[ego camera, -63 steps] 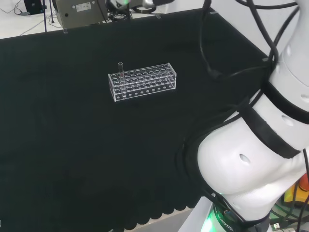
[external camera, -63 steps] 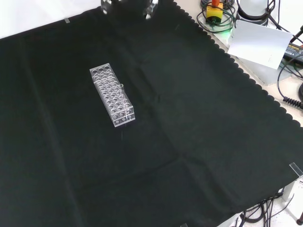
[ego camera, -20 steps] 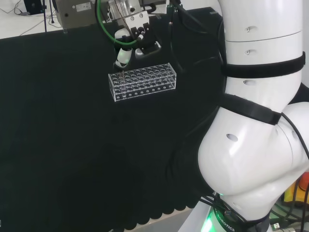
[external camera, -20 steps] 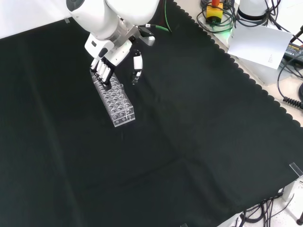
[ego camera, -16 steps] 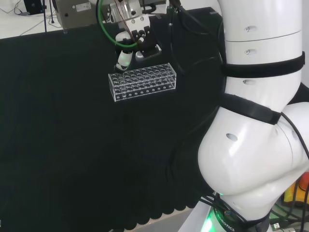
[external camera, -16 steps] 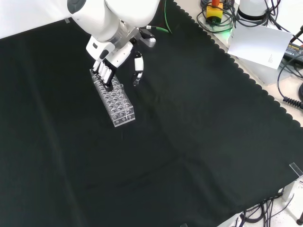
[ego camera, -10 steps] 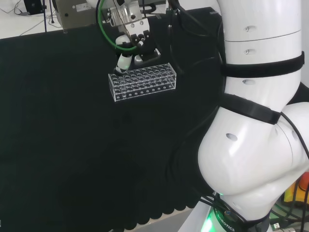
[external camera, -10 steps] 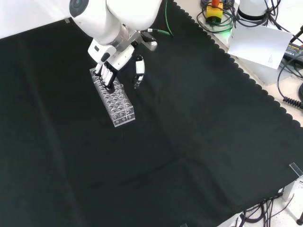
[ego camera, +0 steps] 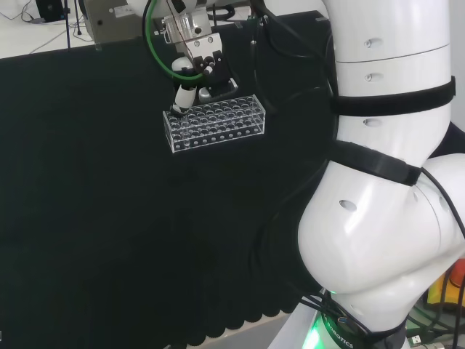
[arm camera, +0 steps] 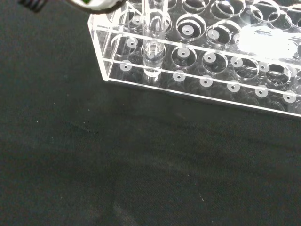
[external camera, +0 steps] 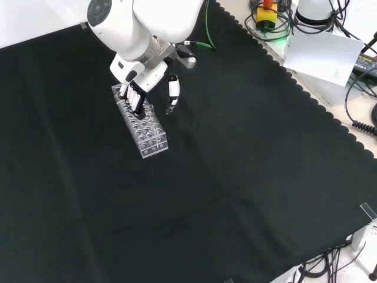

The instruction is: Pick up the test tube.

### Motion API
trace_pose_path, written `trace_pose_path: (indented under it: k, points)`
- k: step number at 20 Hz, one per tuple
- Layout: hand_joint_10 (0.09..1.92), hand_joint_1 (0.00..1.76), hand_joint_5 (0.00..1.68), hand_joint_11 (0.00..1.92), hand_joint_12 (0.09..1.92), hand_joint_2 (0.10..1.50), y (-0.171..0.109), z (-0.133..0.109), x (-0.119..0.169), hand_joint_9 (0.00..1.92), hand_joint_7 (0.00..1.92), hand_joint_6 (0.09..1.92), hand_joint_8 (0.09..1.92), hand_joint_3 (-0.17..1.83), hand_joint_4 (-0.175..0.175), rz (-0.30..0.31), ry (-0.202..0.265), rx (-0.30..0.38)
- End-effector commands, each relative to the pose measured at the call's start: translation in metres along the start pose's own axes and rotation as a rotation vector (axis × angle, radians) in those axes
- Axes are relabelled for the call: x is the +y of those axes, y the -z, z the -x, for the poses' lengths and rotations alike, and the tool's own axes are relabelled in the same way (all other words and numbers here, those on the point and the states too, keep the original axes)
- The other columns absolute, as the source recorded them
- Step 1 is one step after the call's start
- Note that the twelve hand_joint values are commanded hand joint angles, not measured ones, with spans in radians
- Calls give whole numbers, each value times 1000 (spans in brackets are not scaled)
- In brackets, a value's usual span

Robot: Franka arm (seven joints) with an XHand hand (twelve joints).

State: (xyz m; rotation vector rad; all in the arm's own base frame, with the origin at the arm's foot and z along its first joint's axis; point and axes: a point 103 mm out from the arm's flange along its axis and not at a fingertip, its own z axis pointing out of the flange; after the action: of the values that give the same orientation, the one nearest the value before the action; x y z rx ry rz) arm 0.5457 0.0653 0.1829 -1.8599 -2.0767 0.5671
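A clear test tube (arm camera: 152,44) stands upright in a hole near one end of a clear plastic rack (arm camera: 221,87), its round bottom resting on the lowest plate. The rack (ego camera: 216,123) lies on the black cloth, and in the front view the rack (external camera: 147,128) runs away from the camera. The black and white hand (external camera: 136,87) hovers over the rack's far end in the front view, fingers (external camera: 133,98) pointing down onto the rack. Its thumb (external camera: 172,92) hangs apart to their right. In the head view the hand (ego camera: 195,78) covers the tube's top.
White arm links (ego camera: 385,218) stand at the head view's right. Beyond the cloth's scalloped edge in the front view lie cables and a white sheet (external camera: 321,53). A grey device (ego camera: 120,18) sits behind the cloth in the head view.
The hand came in over the rack within the last three seconds. Over the last second it has sunk lower, and its fingers have closed in toward the tube's end of the rack.
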Motion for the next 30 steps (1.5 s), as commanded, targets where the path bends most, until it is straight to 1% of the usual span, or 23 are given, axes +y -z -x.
trace_pose_path:
  k: [1,3,10,14,15,16,18,19,21,23,25,27,30]
  points:
    - [806,887,564,402,1487,732,1,0,4,741,881,791,871,536,-166,12,-4,1]
    - [792,903,596,415,1480,728,2,-1,6,767,915,793,862,544,-169,21,-8,6]
    - [724,989,795,502,1433,704,9,-9,11,890,1094,733,801,589,-175,71,3,-20]
    - [682,1044,936,553,1405,685,11,-12,13,975,1199,667,742,629,-175,77,4,-37]
    - [677,1079,994,562,1405,764,11,-13,14,998,1223,736,732,520,-140,82,5,-40]
    - [666,1112,1044,574,1402,844,12,-14,14,1027,1254,773,713,391,-124,85,7,-42]
    - [629,1155,1112,602,1387,935,14,-16,15,1087,1312,764,669,217,-136,94,9,-48]
    - [609,1211,1139,621,1370,932,15,-17,15,1120,1324,678,651,194,-152,101,9,-48]
    - [556,1280,1174,642,1351,867,16,-18,16,1172,1342,570,629,282,-169,118,8,-49]
    - [523,1309,1238,714,1299,736,19,-19,16,1277,1374,482,643,499,-175,146,8,-47]
    - [482,1321,1275,761,1272,645,21,-19,17,1359,1396,461,659,652,-175,152,8,-45]
    - [402,1389,1266,774,1259,676,22,-19,17,1345,1385,486,715,578,-175,149,8,-36]
    - [289,1425,1287,794,1248,658,23,-19,17,1392,1395,457,724,585,-175,153,10,-25]
